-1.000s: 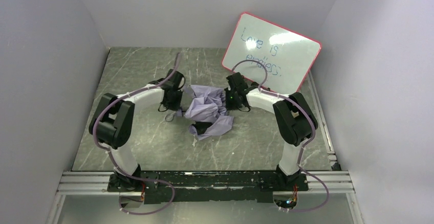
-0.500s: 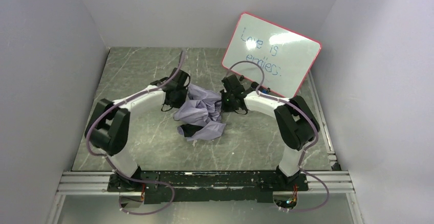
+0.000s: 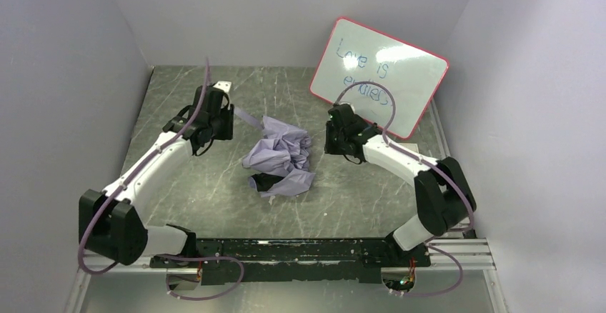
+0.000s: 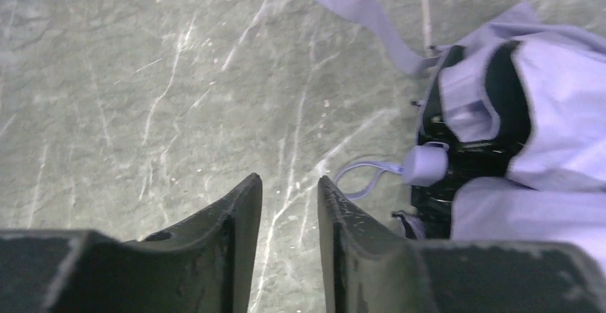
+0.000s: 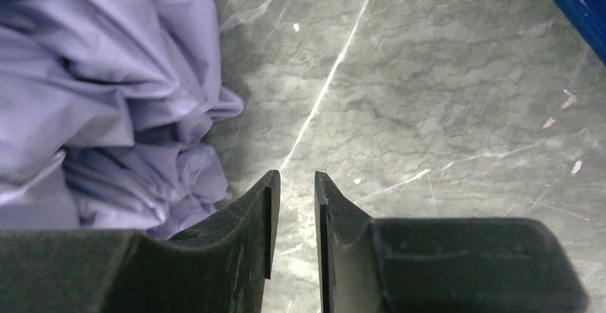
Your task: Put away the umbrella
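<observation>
Umbrella [image 3: 280,154] crumpled on table [image 3: 214,191], whiteboard [image 3: 379,77] behind

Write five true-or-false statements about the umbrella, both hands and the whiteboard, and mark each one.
1. The umbrella lies crumpled on the table. True.
2. The left hand grips the umbrella. False: its jaws stand slightly apart with nothing between them.
3. The whiteboard leans at the table's far right. True.
4. The right hand is clamped on the umbrella. False: it is empty, over bare table beside the umbrella.
5. The whiteboard is blank. False: it has handwriting on it.
</observation>
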Tool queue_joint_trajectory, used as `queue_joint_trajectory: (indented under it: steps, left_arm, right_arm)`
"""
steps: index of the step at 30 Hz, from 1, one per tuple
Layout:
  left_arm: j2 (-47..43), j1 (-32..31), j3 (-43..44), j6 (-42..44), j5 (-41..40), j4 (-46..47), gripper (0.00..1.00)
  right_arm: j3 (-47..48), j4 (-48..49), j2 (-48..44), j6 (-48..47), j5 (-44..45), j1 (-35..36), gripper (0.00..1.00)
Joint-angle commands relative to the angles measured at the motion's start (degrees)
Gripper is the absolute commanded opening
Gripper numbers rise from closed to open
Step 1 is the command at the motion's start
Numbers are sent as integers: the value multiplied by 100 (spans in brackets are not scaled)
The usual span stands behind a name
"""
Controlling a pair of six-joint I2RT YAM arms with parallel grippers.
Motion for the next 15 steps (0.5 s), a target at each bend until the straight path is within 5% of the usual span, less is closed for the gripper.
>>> queue_joint_trajectory:
  steps: [1,15]
  left_arm:
    - [-475,71,-121,289,1089,621,44]
    - [-297,32,-263,135,3409,1826,71]
  right_arm:
    - [-237,291,-528,-79,-529,5,30]
    - [-428,845,-1552,85,-1330,3,57]
